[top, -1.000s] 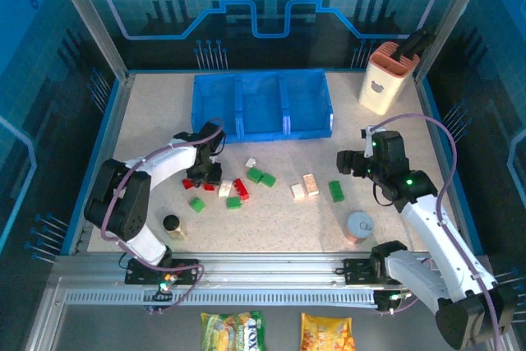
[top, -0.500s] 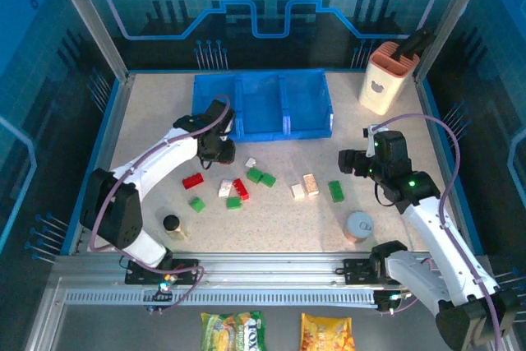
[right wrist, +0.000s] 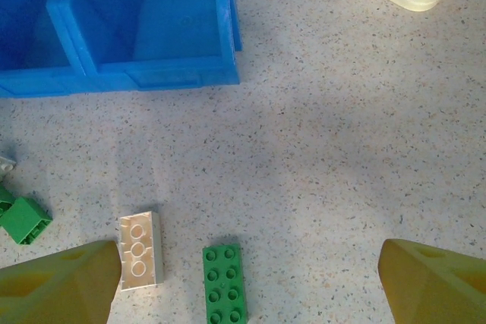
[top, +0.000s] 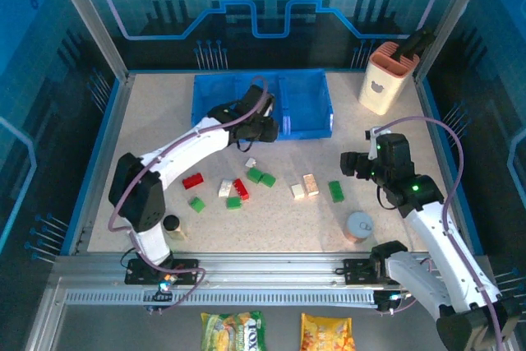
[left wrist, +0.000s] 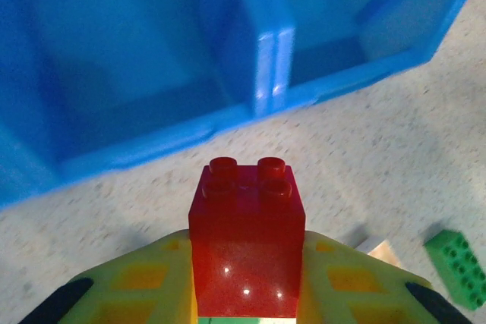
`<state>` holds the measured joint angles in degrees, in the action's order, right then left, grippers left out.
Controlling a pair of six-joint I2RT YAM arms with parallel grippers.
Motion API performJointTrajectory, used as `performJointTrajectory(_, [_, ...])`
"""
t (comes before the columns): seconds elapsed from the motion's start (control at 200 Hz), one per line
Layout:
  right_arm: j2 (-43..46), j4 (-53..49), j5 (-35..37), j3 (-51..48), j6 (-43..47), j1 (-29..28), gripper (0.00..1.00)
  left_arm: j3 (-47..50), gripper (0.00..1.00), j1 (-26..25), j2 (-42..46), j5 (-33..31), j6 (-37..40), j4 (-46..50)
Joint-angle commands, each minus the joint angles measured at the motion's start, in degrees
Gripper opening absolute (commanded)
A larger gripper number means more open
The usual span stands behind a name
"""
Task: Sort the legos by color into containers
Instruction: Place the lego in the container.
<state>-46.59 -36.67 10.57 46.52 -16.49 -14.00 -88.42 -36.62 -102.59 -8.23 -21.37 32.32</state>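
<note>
Holding a red brick (left wrist: 247,252) clamped between its yellow fingers (left wrist: 144,286), the left gripper (top: 261,127) is hanging right at the near wall of the blue tray (top: 329,108). The brick's studded end is pointing away from the hand and toward the tray. In the left wrist view a divider wall (left wrist: 269,73) is lying straight ahead, seemingly the one between the middle and right compartments, so the drop is turning on which side of it the hand is carrying the brick; a short push forward looks enough to clear the wall. All three compartments are looking bare as far as the pictures show.

The right gripper (top: 349,162) is hovering with its fingers spread wide and gripping nothing, well apart from the tray. A green brick (right wrist: 225,283) and a white brick (right wrist: 139,250) are lying side by side just beneath it, long sides roughly parallel, making that arm the nearer one for them. Other bricks, among them a red one (top: 193,180), are sitting scattered on the table nearer the left arm.
</note>
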Motion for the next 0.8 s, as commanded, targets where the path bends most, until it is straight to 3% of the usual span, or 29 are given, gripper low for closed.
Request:
performJointTrajectory(0.0, [1.3, -1.5, 1.1, 0.7, 0.2, -0.9, 0.89, -3.1, 0.29, -1.8, -3.2, -2.4, -3.1, -7.4])
performJointTrajectory(0.255, [2.4, -1.3, 1.2, -1.0, -0.5, -0.9, 0.89, -9.7, 0.31, -4.2, -12.8, -5.6, -6.1, -12.4])
performJointTrajectory(0.445, [2.7, -1.4, 1.2, -1.7, -0.6, -0.9, 0.89, -13.9, 0.31, -5.6, -18.0, -12.2, -7.3, -14.3])
performJointTrajectory(0.795, [4.2, -2.7, 1.3, -2.4, -0.6, -0.9, 0.89, -26.0, 0.34, -5.9, -28.8, -16.8, -7.5, -11.0])
